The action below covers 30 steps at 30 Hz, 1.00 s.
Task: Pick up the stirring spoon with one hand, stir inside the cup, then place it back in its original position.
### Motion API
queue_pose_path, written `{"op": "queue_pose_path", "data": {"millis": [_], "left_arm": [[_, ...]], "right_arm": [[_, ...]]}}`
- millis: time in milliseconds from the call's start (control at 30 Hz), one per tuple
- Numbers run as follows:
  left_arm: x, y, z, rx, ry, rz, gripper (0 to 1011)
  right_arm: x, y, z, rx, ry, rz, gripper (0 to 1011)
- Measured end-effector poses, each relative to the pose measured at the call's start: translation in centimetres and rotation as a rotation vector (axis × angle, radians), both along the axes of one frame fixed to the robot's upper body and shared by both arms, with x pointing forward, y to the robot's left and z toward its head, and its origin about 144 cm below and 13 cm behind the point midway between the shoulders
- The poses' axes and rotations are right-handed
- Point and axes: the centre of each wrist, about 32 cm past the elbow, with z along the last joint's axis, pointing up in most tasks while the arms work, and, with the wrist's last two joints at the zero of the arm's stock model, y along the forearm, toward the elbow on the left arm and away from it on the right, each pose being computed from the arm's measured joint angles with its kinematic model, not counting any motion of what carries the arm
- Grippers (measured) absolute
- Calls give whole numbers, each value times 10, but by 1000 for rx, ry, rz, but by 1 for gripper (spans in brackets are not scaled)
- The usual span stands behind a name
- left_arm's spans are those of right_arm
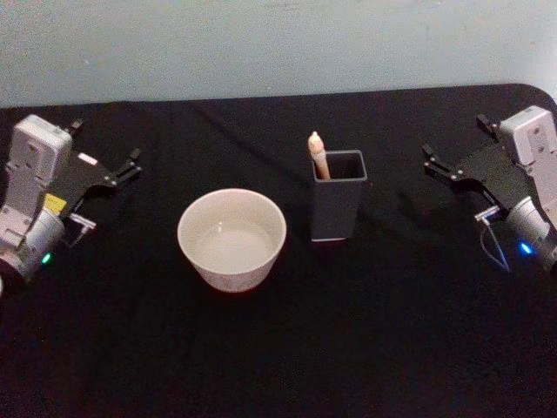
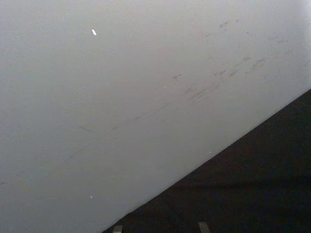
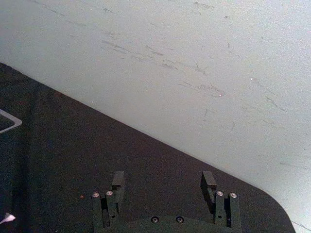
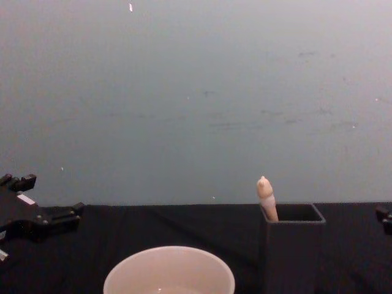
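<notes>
Stirring spoon (image 1: 318,152): slim, with a pale cream wood-like handle and a rounded tip. It stands handle-up in the dark grey square box-shaped holder (image 1: 338,205) and leans into the holder's far left corner. Its lower part is hidden inside, so we see no metal shaft. From the chest view the handle (image 4: 266,196) rises just clear of the holder's rim. We judge this is deliberate: it gives a claw something to pinch from above.

The wide round cream-white cup (image 1: 231,237) sits upright near the holder, on its left, apart and not touching. That makes a short carry from holder to cup, which suits a one-armed job. Both rest mid-way across the black cloth-covered bench (image 1: 392,348).

The left claw (image 1: 132,164) hovers at the bench's left side, well apart from the cup, fingers parted and holding nothing. The right claw (image 1: 432,161) is mirrored at the right side, jaws spread wide and empty, as the right wrist view confirms (image 3: 164,180). Both wrists face the pale wall (image 3: 194,58), not the work.

Our reading is that nothing has been picked up yet. The right claw lies on the holder's side, so it looks to us the likelier one to take the stirring spoon.
</notes>
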Motion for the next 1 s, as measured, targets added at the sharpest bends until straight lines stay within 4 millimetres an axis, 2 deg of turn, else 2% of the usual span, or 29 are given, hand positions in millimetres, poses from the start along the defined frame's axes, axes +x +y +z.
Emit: {"op": "queue_pose_path", "data": {"millis": [1000], "left_arm": [[0, 0, 0, 0, 0, 0, 1001]], "right_arm": [[0, 0, 0, 0, 0, 0, 1002]]}}
